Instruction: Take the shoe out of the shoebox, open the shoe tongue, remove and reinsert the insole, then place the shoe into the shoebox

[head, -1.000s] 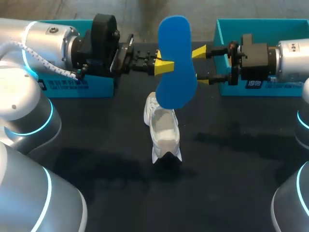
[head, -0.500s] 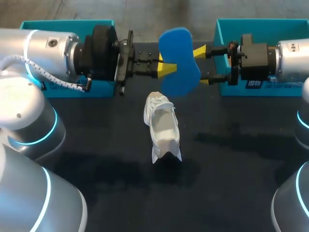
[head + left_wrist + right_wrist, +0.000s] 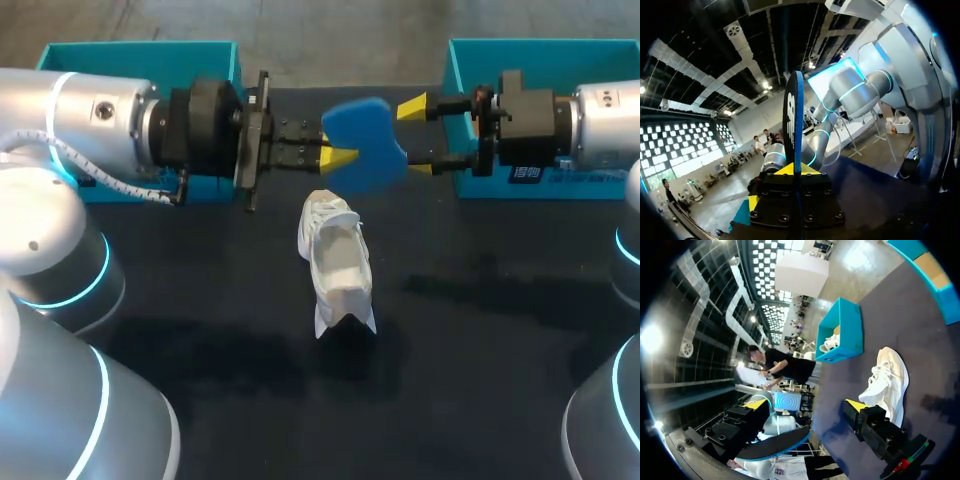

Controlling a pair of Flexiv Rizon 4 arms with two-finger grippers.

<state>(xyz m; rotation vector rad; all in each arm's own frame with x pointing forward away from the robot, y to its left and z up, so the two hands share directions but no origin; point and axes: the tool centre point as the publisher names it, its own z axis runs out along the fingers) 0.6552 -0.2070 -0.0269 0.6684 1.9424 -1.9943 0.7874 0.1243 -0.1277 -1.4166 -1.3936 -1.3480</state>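
I recorded the left gripper (image 3: pixel 338 157) clamped on the blue foam insole (image 3: pixel 365 140), holding it in the air above the far middle of the black table (image 3: pixel 500 350). The left wrist view showed the insole edge-on between that gripper's two fingers, pinched from both sides. The right gripper (image 3: pixel 417 137) faced it from the opposite side with its fingers set wide and nothing in them. The insole's free end reached to just beside its yellow tips, but I could not confirm contact from either view. The white lace-up shoe (image 3: pixel 338 262) lay lengthwise near the middle of the table, nearer to me than the insole and below it, apart from both grippers. One teal open shoebox (image 3: pixel 540 47) stood at the far right corner and another at the far left. I judged the insole to be light, thin and pliable: held at one end it would likely flex, so a grip close to the heel section, flat across its faces, seemed soundest for steering the toe end into the shoe. I judged the shoe itself light and soft-walled, liable to slide or tip on the table unless it was braced at the heel collar.
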